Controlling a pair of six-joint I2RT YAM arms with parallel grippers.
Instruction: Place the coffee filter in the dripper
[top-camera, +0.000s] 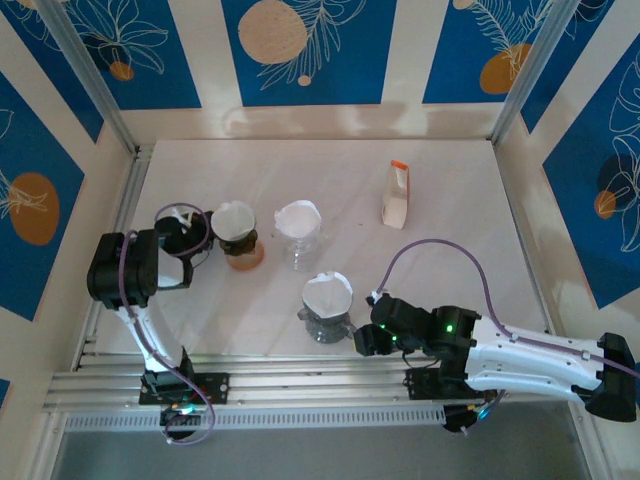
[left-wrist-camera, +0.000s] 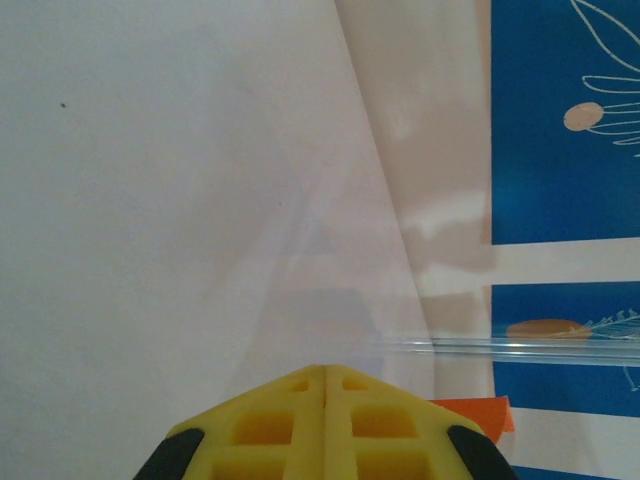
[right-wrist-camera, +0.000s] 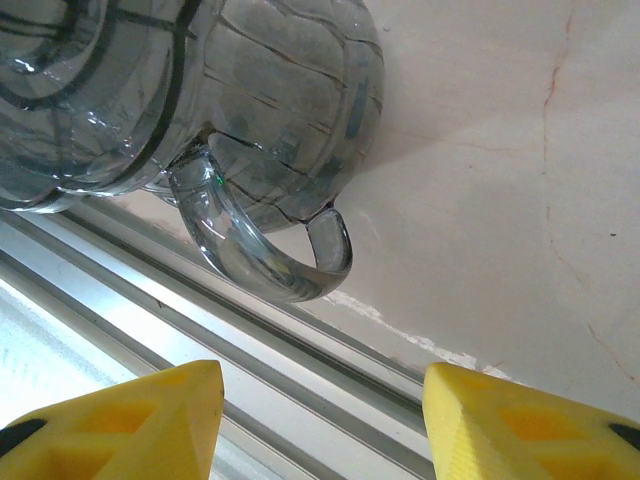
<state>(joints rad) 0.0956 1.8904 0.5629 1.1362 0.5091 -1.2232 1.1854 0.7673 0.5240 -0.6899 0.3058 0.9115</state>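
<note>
Several drippers stand on the white table (top-camera: 450, 270). My left gripper (top-camera: 192, 230) is at the left, and its yellow fingers (left-wrist-camera: 325, 372) are shut tip to tip. I cannot tell whether paper is pinched between them. A grey glass dripper (top-camera: 328, 312) with a white filter (top-camera: 328, 293) stands near the front edge. My right gripper (top-camera: 362, 336) (right-wrist-camera: 322, 388) is open just short of that dripper's handle (right-wrist-camera: 262, 262), not touching it.
An orange dripper (top-camera: 240, 250) and a clear one (top-camera: 302, 245), each with a white filter, stand mid-table. A filter pack (top-camera: 396, 195) with an orange top stands at the back right. The aluminium rail (right-wrist-camera: 200, 340) runs along the front edge under the right gripper.
</note>
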